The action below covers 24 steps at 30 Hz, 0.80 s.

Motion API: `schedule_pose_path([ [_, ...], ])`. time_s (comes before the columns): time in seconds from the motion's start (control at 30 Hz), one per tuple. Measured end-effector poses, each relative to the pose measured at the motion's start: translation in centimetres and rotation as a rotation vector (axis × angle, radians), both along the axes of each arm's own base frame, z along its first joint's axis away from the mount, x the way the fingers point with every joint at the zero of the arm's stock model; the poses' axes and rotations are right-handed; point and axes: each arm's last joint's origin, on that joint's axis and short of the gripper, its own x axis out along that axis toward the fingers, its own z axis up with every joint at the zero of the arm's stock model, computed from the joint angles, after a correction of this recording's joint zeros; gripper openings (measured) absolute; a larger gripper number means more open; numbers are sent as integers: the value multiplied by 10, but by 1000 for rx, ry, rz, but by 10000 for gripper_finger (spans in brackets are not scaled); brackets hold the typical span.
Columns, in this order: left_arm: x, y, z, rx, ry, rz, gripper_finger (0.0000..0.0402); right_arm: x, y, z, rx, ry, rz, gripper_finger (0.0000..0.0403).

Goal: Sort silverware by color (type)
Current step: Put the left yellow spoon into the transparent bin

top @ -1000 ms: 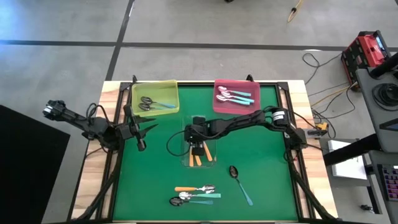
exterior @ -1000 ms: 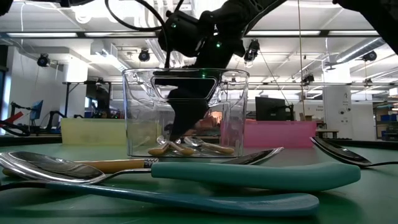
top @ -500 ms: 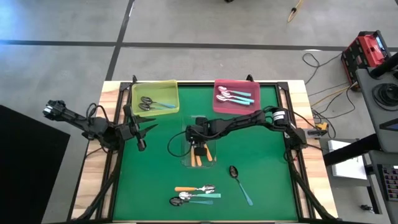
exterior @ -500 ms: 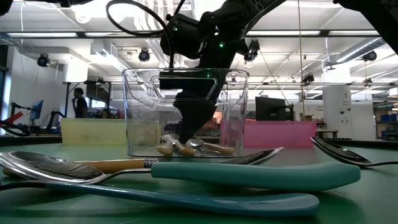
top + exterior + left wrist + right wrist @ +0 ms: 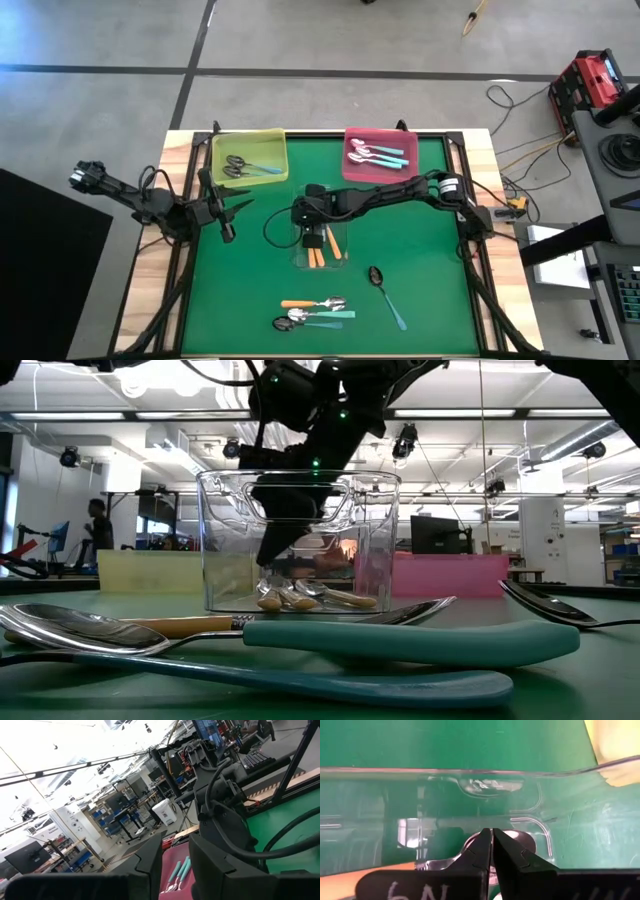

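- The right tool [image 5: 313, 236] hangs inside the clear tray [image 5: 301, 262] in the middle of the desk [image 5: 430, 300], its fingers pressed together with nothing visibly between them.
- In the right wrist view the closed tips sit just above a shiny spoon bowl [image 5: 470, 851] lying on the tray floor, with an orange handle [image 5: 350, 870] beside it.
- Orange-handled spoons [image 5: 318, 254] lie in that clear tray, under and just past the tool.
- The left tool [image 5: 222, 212] waits near the desk's left edge, below the yellow tray [image 5: 249, 140]. Its fingers stand slightly apart and hold nothing that I can see.
- Dark-bowled spoons [image 5: 237, 166] rest in the yellow tray at the back-left corner; teal-handled spoons [image 5: 372, 153] rest in the pink tray [image 5: 380, 175] along the back edge.
- Still unsorted: a small cluster [image 5: 315, 312] of orange and teal spoons near the front edge, and a lone dark spoon [image 5: 384, 290] to its right.
- To my eye the step in hand is a drop into the clear tray, probably finished. The arm should rise straight up so it clears the tray walls without nudging them, then spread the fingers only once over the next spoon.
- For the cluster, taking the top spoon by its handle would keep the others from being dragged along.
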Motion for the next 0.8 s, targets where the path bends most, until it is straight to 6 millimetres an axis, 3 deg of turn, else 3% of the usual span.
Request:
schedule_pose_path([
  [0.8, 0, 0, 0, 12, 3, 2, 78, -13, -4, -24, 24, 88, -40, 9],
])
